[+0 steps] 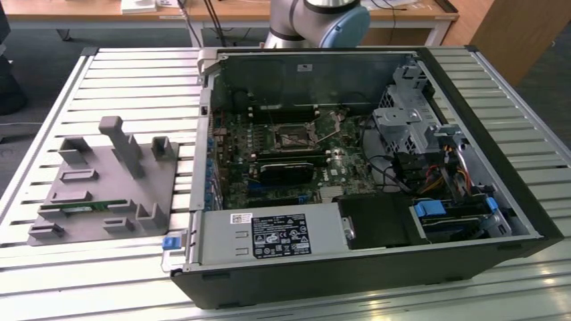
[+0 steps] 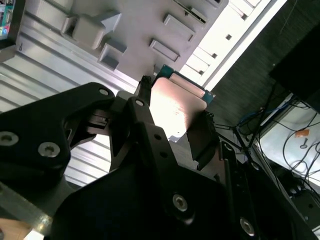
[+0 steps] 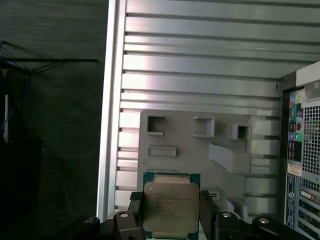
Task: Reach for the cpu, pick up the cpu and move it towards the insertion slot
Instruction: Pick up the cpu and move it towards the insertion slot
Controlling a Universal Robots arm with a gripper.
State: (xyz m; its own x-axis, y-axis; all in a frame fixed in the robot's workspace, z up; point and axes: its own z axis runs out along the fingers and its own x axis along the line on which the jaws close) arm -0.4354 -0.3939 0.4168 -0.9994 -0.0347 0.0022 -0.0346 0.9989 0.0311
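In both wrist views the cpu [image 3: 171,207] [image 2: 175,107], a flat square chip with a silvery top and a thin green rim, sits between the black fingers [image 3: 207,215] of my gripper [image 3: 171,216] [image 2: 175,125], which is shut on its two opposite edges. The chip hangs in the air above the grey plastic tray [image 3: 190,145]. In the exterior view the insertion slot [image 1: 292,139], a square black socket in a silvery frame, lies on the motherboard inside the open computer case [image 1: 375,267].
The grey tray [image 1: 98,180] with upright posts lies on the slatted metal table [image 1: 134,73] at the exterior view's left, with a green memory stick [image 1: 89,208] on it. The arm's base [image 1: 321,20] stands behind the case. The table edge and dark floor [image 3: 50,125] lie beyond the tray.
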